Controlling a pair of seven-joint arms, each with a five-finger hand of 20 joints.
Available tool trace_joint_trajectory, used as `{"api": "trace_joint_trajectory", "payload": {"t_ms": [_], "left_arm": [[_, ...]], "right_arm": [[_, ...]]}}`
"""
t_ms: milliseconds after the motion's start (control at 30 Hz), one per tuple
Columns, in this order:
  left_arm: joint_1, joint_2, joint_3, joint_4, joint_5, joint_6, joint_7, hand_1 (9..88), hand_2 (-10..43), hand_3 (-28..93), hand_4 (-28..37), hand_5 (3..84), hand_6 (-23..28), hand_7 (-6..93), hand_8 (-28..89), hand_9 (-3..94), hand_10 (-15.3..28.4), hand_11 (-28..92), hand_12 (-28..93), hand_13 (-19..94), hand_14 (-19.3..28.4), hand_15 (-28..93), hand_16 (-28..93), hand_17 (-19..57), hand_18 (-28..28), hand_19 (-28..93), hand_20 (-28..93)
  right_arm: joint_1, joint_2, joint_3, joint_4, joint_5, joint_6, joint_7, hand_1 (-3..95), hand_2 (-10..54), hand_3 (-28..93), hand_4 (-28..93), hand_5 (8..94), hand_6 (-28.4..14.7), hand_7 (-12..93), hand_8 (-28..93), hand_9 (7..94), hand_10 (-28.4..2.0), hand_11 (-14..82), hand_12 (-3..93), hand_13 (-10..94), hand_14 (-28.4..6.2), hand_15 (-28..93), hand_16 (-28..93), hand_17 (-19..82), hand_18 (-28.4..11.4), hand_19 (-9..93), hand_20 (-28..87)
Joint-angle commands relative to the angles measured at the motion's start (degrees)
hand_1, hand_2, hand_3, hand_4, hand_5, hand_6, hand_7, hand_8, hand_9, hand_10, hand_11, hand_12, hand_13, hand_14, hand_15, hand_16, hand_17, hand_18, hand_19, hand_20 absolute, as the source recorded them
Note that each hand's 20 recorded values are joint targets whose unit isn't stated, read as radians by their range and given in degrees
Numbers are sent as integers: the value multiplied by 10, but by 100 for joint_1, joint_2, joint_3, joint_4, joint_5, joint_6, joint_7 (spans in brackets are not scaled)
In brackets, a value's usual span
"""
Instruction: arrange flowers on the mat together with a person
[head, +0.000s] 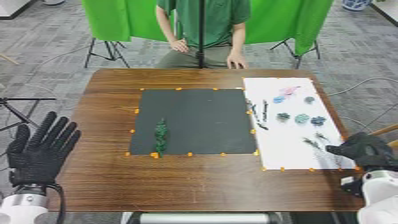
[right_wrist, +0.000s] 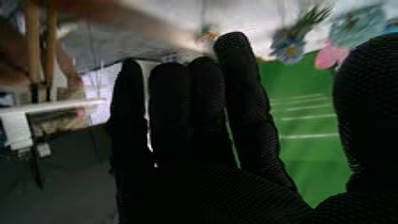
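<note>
Near the black-gloved right hand (head: 367, 150): white rectangular sheet (head: 280, 142); on it, pink flower (head: 290, 90), light-blue flower (head: 279, 99), blue-green round rosettes (head: 302, 118). Between that and the black-gloved left hand (head: 35, 157): plain dark-grey rectangular mat (head: 195, 120), orange edge tabs (head: 155, 155), dark-green leafy sprig (head: 161, 136); brown wood-grained table (head: 102, 150).

Bright, even light across the table (head: 200, 192), faint sheen on its wood

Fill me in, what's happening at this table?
It's a flower arrangement in progress. One green sprig lies on the dark mat; pink and blue flowers, rosettes and stems lie on the white sheet. The right hand is at that sheet's outer edge, fingers straight. The left hand is open at the left.
</note>
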Motion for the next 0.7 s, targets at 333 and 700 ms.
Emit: {"api": "trace_joint_trajectory", "payload": {"t_ms": [333,700], "left_arm": [[42,-54,57,51,-69,-7,-72,244,112,709,-283,385,67,30,-80,334,126,110,50,219,127,199,-72,-25,98,188,100],[57,-64,93,59,-101,-23,-54,244,112,705,-283,385,68,31,-81,335,126,111,50,220,128,199,-73,-25,98,188,100]], "right_arm": [[610,46,-898,110,555,1495,965,533,-95,676,-251,690,-11,451,39,615,-144,549,546,508,-157,780,330,220,-187,634,308],[908,168,-873,-364,1939,2001,447,541,-91,676,-247,693,-15,447,58,629,-142,548,545,515,-159,783,339,225,-196,656,309]]}}
